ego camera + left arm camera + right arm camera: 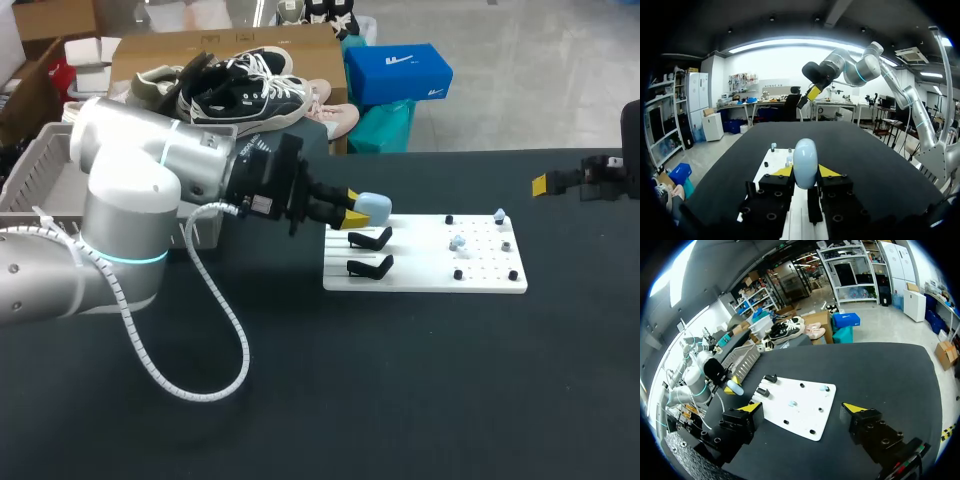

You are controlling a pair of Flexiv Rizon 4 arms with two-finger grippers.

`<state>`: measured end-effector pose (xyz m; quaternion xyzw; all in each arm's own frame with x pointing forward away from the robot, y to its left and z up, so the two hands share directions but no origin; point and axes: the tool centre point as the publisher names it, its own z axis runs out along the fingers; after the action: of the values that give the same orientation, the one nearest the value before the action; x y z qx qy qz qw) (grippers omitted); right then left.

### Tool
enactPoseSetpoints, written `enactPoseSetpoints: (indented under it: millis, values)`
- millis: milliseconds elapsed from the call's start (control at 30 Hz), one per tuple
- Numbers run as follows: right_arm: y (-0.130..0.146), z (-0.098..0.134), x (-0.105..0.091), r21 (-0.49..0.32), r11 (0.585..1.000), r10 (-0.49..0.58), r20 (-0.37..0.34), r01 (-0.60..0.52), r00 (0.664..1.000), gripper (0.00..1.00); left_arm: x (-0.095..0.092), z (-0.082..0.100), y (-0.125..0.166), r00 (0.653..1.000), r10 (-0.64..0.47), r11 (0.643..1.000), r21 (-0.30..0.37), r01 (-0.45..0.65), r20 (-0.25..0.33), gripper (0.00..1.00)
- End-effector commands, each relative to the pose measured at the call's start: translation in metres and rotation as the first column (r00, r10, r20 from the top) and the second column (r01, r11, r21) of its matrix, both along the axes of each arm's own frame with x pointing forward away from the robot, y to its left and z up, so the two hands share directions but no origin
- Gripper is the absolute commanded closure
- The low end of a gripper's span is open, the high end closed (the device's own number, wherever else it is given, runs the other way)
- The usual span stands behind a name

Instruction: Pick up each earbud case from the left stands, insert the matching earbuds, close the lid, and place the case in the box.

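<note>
Item 1, earbud case [374, 208]: pale blue, rounded, lid closed. Held over the far left corner of the white board [420, 272]; whether it touches a stand cannot be told

Item 2, left jaws: closed on the earbud case, one yellow tip pressing each side, the case standing up between them in the left wrist view. Carried by the left arm [130, 200], which enters from the left and lies low over the surface [400, 380]. A white coiled cable [200, 330] hangs from the arm and loops onto the surface

Item 3, stands: two black stands [372, 238] and [370, 266], empty, on the left strip of the board, just nearer than the case

Item 4, earbuds: two small pale pieces, one [457, 242] near the middle of the board's right part, one [500, 214] at its far right corner. Small black pegs [458, 273] stand about them

Item 5, right jaws: spread wide with nothing between, raised above the surface, well apart from the board on its right side. The right arm [600, 178] shows only at the right edge in the head view

Item 6, slatted box [40, 165]: pale grey, at the far left, partly hidden behind the left arm
</note>
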<state>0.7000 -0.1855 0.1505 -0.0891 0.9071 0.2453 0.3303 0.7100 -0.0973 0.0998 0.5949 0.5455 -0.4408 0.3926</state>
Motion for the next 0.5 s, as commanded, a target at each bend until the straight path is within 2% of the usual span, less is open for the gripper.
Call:
enactPoseSetpoints:
  millis: [33,333,500]
  values:
    - [0.0,-0.001,0.001,0.002,1.0,0.003,0.0,-0.003,1.0,0.0,-0.03,0.003,-0.003,0.992,0.112,0.993,-0.047,-0.11,0.052,1.0]
    - [0.0,-0.001,0.001,0.002,1.0,0.003,0.0,-0.003,1.0,0.0,-0.053,0.002,-0.023,0.99,0.126,0.99,-0.072,-0.121,0.067,1.0]
    - [0.0,-0.001,0.001,0.002,1.0,0.003,0.0,-0.003,1.0,0.0,-0.056,0.003,-0.027,0.994,0.104,0.992,-0.074,-0.101,0.038,1.0]
